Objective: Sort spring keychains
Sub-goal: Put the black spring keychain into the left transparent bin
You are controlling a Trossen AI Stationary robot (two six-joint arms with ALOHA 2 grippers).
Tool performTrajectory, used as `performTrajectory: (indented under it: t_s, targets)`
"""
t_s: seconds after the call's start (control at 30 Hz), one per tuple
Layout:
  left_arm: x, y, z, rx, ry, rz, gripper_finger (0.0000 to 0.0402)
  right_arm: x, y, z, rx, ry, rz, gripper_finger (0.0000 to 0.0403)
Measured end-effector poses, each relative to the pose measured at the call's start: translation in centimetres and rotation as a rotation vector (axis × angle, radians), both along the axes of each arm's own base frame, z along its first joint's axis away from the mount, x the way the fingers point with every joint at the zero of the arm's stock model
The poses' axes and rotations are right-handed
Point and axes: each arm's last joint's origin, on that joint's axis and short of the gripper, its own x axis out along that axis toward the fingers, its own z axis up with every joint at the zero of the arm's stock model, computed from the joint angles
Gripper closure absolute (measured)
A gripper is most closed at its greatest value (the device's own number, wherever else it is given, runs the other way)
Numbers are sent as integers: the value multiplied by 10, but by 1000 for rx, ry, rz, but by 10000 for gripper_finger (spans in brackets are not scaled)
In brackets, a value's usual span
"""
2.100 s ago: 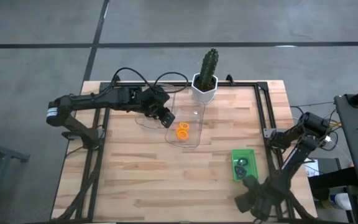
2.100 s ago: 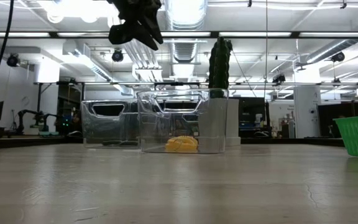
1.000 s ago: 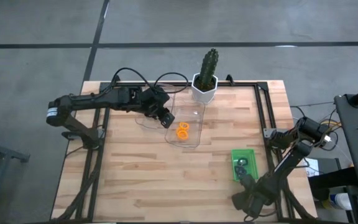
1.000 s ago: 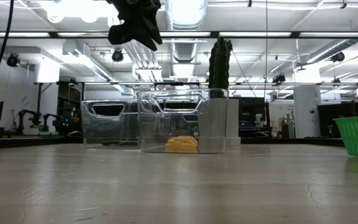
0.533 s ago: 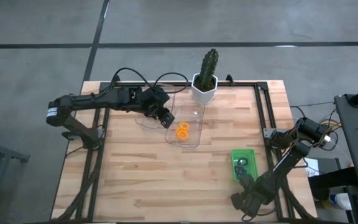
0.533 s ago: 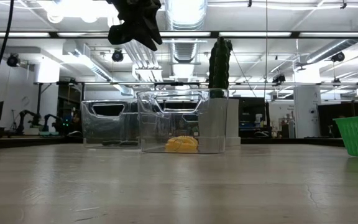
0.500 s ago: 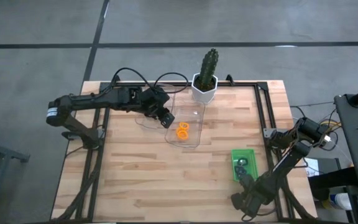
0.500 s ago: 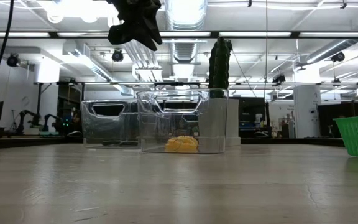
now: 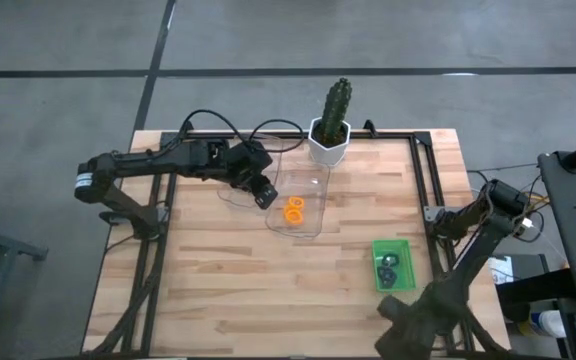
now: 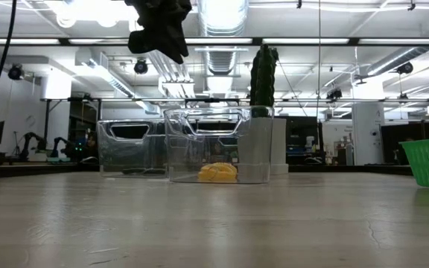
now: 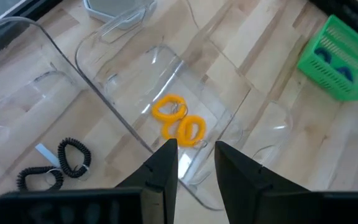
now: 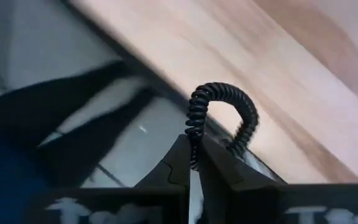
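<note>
— Wooden tabletop [image 9: 218,270] is lying mostly bare toward its near-left part; what is crowding the rest?

— Cactus pot [image 9: 329,140] is standing at the far edge; two clear bins [image 9: 303,200] are sitting beside it, orange spring keychains [image 9: 294,209] in one, black ones [image 11: 73,155] in the other; green basket [image 9: 391,264] is sitting near the right edge.

— And the grippers?

— Left gripper [image 9: 263,192] is hovering over the bins, fingers apart, holding nothing; right gripper [image 12: 194,163] is pinching a black spring keychain [image 12: 219,118] off the near-right corner; white lettering on it is too cropped to read.
</note>
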Motion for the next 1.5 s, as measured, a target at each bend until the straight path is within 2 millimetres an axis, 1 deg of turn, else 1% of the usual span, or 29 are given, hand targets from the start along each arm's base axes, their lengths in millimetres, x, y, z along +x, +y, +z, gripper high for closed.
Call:
performTrajectory:
  t_s: [0.13,0.23,0.37,0.47,0.6,0.73,0.87,0.93,1.03,1.23,1.3,1.37,1.5]
  targets:
    - [-1,0,0,20,14,-28,303,6,-2,39,-72,-314,74,389]
    - [-1,0,0,29,17,-40,303,9,-9,66,-183,-543,82,390]
    - [-1,0,-1,41,23,-55,303,8,-21,98,-343,-773,98,390]
    - [-1,0,-1,42,25,-57,303,5,-29,117,-442,-911,145,390]
    - [-1,-2,-1,59,33,-82,303,1,-37,139,-521,-1066,222,390]
    - [0,-5,-4,71,45,-111,303,-1,-41,157,-582,-1197,310,390]
    - [-1,-8,-12,69,70,-124,303,-4,-44,174,-628,-1320,372,390]
    - [-1,-8,-17,66,88,-128,303,-5,-45,180,-647,-1368,410,390]
    - [-2,-9,-26,60,115,-129,303,-7,-48,184,-673,-1396,435,390]
    - [-4,-11,-40,46,154,-129,303,-4,-51,184,-696,-1391,431,390]
    - [-3,-12,-41,41,157,-134,303,1,-55,182,-727,-1366,422,390]
    - [-3,-14,-41,42,154,-141,303,11,-60,177,-789,-1325,388,390]
    - [0,-20,-40,46,126,-161,303,32,-77,168,-891,-1224,368,390]
